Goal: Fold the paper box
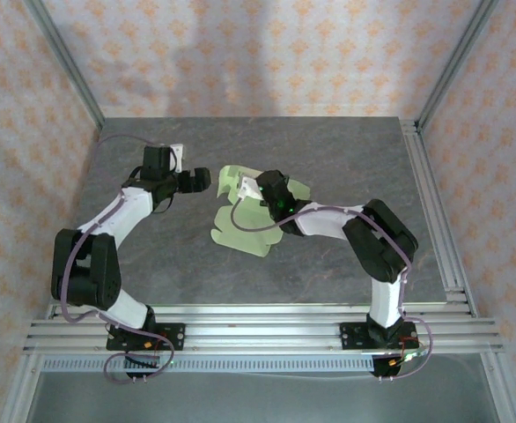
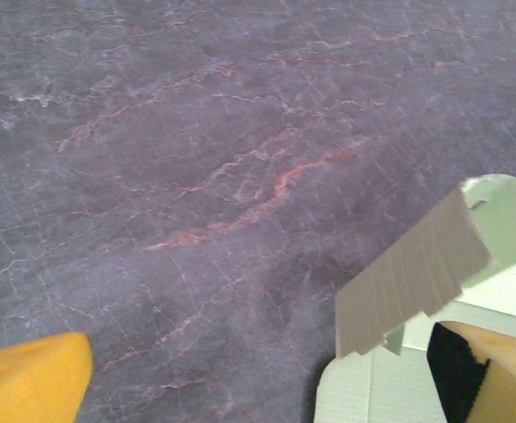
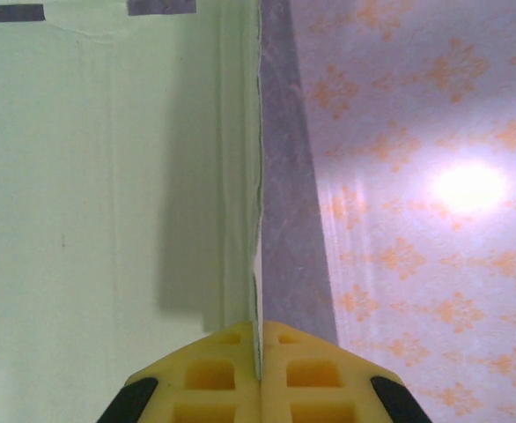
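- Paper box [image 1: 240, 227] sits centre of the bench [image 1: 346, 159], partly folded.
- Right end effector [image 3: 260, 357] is clamped on its card edge, likely holding that panel up for folding.
- Left end effector [image 2: 258, 388] is spread wide, empty, just beside it.

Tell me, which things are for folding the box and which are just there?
For the job: paper box; right tool, shut on the box's edge; left tool, open beside the box.
Just there: grey marbled table; patterned walls; metal rails.
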`<state>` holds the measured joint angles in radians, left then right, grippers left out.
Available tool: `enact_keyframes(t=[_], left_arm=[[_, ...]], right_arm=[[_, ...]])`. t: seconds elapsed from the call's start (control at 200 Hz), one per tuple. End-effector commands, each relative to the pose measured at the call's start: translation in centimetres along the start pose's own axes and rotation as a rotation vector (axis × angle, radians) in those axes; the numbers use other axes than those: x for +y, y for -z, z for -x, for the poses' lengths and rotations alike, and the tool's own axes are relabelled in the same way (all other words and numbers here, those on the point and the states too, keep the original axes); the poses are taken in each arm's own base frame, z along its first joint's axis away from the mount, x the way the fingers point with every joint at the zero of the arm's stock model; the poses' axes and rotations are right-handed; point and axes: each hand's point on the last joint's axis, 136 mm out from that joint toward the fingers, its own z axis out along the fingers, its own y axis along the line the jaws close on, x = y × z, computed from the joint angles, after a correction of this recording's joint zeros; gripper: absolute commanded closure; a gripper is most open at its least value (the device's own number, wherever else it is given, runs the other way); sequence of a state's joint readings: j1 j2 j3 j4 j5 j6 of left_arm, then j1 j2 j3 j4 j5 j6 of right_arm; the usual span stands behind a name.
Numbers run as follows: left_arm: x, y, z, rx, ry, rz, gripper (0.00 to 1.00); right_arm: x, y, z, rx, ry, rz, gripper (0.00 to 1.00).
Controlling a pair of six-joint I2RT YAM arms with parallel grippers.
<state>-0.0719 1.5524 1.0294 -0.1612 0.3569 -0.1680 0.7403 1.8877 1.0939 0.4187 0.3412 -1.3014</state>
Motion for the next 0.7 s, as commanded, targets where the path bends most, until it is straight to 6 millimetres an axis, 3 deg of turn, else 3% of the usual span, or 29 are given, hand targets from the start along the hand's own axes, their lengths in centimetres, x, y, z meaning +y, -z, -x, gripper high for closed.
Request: enact_keyframes(t=[0.0,0.125,0.275,0.475,0.691], left_arm=[[1.2,-1.4,0.8,-0.025,0.029,0.055,0.05],[0.9,-3.3,1.0,0.011,0.051,0.026,0.13],[-0.4,-5.6,1.3,0.052,0.024,-0.037,0.24],[-2.2,-7.3,0.9,0.111,-0.063,-0.071,0.25],[-2.0,-7.9,-0.4,0.154,-0.046,-0.067,0.25]], right_arm=[[-2.9,0.9,0.3,-0.014,0.006,-0.110,1.00],[-3.1,1.1,0.3,-0.017,0.008,-0.121,1.00],[-1.9,0.7,-0.2,0.000,0.042,-0.101,1.00],[-0.7,0.5,-0.5,0.026,0.095,-0.088,1.00],[-0.6,0.3,0.6,0.026,0.120,-0.167,1.00]])
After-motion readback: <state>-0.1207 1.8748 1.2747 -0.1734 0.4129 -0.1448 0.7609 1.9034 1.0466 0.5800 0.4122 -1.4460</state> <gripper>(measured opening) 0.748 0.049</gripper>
